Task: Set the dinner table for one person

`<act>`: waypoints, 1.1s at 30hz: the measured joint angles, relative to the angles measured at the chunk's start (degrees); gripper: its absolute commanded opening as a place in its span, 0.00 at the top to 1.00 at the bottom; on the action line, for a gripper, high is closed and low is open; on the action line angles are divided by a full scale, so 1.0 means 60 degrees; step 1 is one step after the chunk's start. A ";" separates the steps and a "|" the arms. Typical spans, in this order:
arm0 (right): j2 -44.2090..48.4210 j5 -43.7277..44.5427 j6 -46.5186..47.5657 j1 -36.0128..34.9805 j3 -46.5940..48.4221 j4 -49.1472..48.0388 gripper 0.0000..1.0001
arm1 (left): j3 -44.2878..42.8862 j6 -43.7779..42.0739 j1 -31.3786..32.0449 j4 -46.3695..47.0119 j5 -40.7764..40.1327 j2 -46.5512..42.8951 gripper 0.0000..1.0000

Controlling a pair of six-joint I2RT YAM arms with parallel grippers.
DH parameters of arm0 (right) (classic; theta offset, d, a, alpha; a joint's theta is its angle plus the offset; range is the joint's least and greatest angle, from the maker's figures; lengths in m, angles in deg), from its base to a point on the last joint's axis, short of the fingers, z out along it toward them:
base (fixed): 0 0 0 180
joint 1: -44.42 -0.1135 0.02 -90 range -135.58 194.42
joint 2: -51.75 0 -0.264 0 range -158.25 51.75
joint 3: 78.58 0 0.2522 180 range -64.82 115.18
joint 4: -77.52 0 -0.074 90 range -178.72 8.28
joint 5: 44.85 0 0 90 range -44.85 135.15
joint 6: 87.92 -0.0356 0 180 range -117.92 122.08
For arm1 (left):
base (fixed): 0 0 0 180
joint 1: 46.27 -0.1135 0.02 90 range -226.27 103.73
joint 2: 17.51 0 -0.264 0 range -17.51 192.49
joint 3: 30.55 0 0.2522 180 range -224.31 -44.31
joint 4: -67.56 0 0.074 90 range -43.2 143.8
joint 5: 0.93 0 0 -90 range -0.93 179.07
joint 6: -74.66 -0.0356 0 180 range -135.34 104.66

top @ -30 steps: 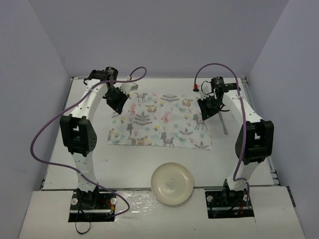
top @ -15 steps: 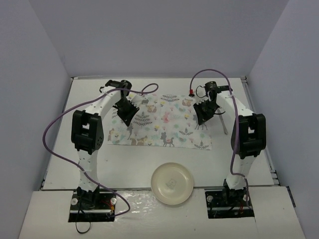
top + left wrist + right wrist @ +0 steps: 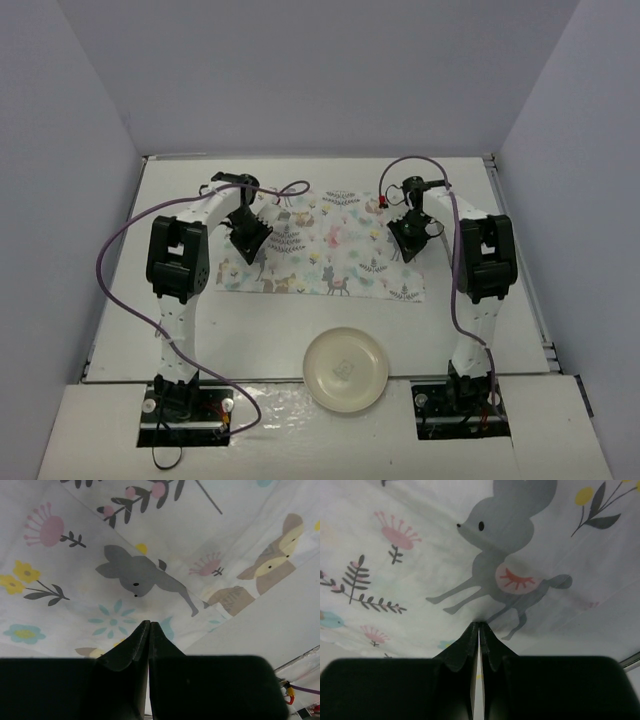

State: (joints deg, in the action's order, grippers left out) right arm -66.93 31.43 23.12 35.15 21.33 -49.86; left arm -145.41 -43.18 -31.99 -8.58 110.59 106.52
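Left tool [image 3: 149,625] and right tool [image 3: 478,626] both pinched fully closed on the placemat [image 3: 330,245] cloth near opposite side edges, likely to tug it flat; white counter [image 3: 500,300] lies beneath; plate [image 3: 346,368] at its near edge.

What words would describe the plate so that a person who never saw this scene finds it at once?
Look at the white table; an animal-print placemat lies in its middle. On the near side of that placemat, at the table's near edge, sits the plate, apart from the cloth. It is the only round thing, cream-coloured.
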 measured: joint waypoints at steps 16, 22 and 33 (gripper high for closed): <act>-0.0901 0.1123 -0.0047 -0.0173 0.1295 0.0250 0.97 | 0.0202 0.0026 -0.0155 -0.0201 0.0228 0.0454 1.00; -0.1531 0.1295 -0.0030 -0.0255 0.2400 0.0119 0.98 | 0.0295 -0.0009 -0.0148 -0.0330 0.0454 0.0451 1.00; -0.1598 0.1721 0.0128 -0.1006 0.2453 -0.0044 1.00 | 0.0446 0.0074 -0.0151 -0.0333 0.0513 0.0367 1.00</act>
State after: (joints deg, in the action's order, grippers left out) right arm -76.52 41.76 23.89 29.11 36.05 -50.12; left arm -142.74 -42.74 -32.89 -10.58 113.67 108.72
